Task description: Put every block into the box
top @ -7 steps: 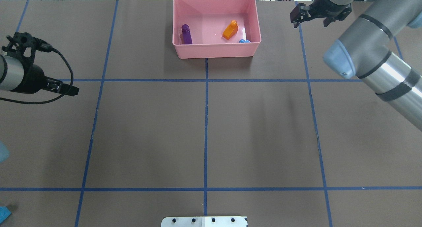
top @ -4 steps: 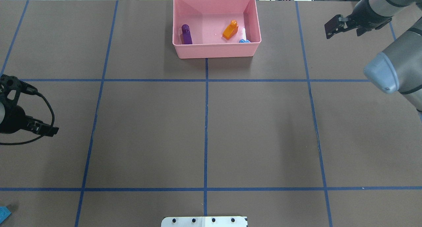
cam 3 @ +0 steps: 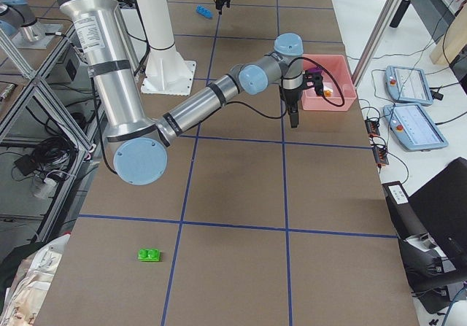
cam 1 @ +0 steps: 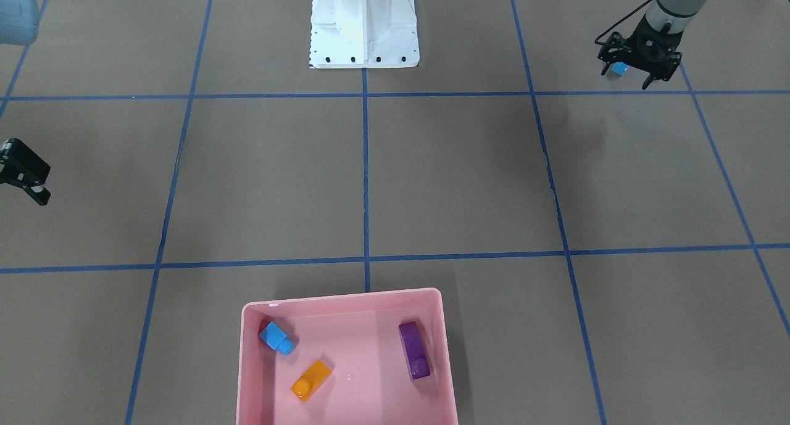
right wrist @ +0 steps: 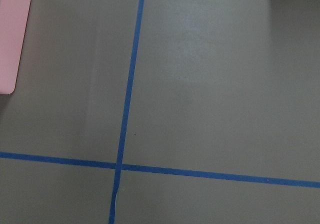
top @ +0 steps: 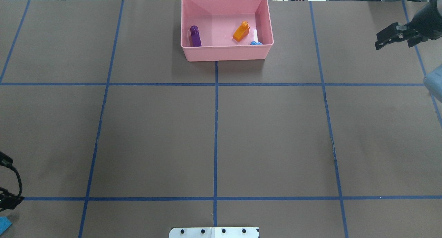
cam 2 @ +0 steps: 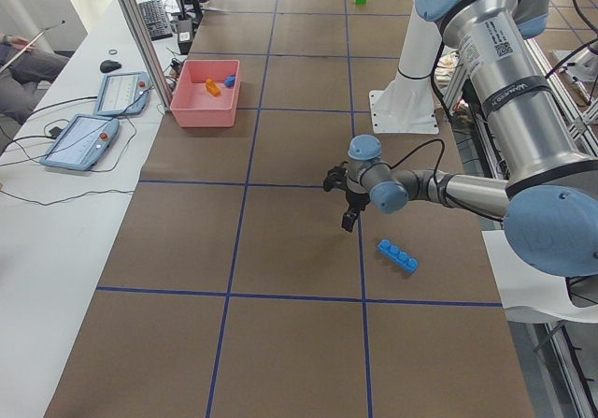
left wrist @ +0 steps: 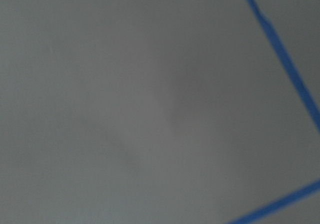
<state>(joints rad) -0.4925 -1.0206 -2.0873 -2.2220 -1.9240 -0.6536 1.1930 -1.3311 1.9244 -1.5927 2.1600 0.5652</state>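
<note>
The pink box [top: 226, 53] stands at the far middle of the table. Inside lie a purple block [top: 195, 36], an orange block [top: 241, 31] and a small light-blue block [top: 256, 42]. A long light-blue block [cam 2: 397, 256] lies on the table near the robot's left side. My left gripper [cam 1: 624, 78] hovers open above it, a little toward the table's middle. The green block [cam 3: 150, 254] lies far off at the right end. My right gripper [top: 381, 41] hangs open and empty, well to the right of the box.
The white robot base [cam 1: 364, 27] stands at the near middle edge. Blue tape lines [top: 215, 127] mark a grid on the brown table cover. Tablets [cam 2: 98, 119] and cables lie on the white bench beyond the box.
My left gripper has travelled along the left edge toward the robot's side, to the long light-blue block. My right gripper has moved rightward, away from the box.
</note>
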